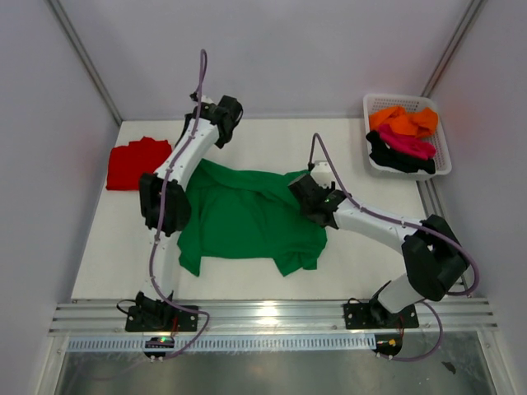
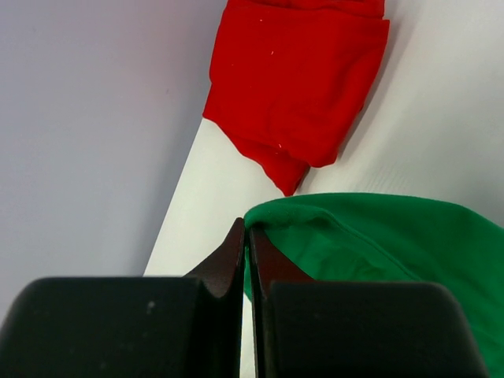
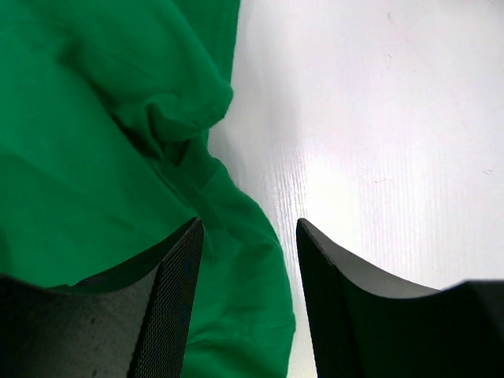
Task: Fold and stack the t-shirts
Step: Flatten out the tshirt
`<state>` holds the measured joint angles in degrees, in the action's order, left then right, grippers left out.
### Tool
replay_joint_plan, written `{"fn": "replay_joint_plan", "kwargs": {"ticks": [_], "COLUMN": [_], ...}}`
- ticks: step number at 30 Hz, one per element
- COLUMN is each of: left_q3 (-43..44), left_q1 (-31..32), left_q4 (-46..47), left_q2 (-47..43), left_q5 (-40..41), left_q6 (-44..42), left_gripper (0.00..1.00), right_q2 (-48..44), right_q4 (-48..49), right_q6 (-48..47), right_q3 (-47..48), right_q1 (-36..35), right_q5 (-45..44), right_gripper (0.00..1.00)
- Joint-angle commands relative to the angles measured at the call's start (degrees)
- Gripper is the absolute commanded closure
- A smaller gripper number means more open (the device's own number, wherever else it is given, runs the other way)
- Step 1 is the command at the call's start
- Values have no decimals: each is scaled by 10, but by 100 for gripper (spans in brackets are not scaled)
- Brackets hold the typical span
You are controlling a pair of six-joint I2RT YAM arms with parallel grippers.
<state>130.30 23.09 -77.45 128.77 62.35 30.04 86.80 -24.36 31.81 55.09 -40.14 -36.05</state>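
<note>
A bright green t-shirt (image 1: pixel 247 218) lies spread and rumpled in the middle of the white table. My left gripper (image 1: pixel 165 216) is at its left edge. In the left wrist view this gripper (image 2: pixel 246 232) is shut, with the green t-shirt's (image 2: pixel 394 252) edge pinched between the fingers. My right gripper (image 1: pixel 303 191) is at the shirt's upper right. In the right wrist view it (image 3: pixel 248 236) is open, and a fold of green cloth (image 3: pixel 94 157) lies between the fingers. A folded red t-shirt (image 1: pixel 136 163) lies at the far left and also shows in the left wrist view (image 2: pixel 299 79).
A white mesh basket (image 1: pixel 440 156) at the back right holds an orange (image 1: pixel 403 121), a magenta (image 1: pixel 408 144) and a black (image 1: pixel 395 158) t-shirt. Grey walls close in the left, back and right. A metal rail (image 1: pixel 272 317) runs along the near edge.
</note>
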Motion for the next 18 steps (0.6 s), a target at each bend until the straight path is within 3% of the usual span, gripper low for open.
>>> {"fn": "replay_joint_plan", "kwargs": {"ticks": [1, 18], "left_q3": [6, 3], "left_q1": [-2, -2], "left_q4": [-41, -46], "left_q2": [-2, 5], "left_q5": [10, 15], "left_q6": [17, 17], "left_gripper": [100, 100], "right_q2": [2, -4], "right_q4": [-17, 62], "right_q6": [3, -55], "right_q3": [5, -26], "right_q1": [-7, -20], "right_q5": [-45, 105], "right_gripper": [45, 48]}}
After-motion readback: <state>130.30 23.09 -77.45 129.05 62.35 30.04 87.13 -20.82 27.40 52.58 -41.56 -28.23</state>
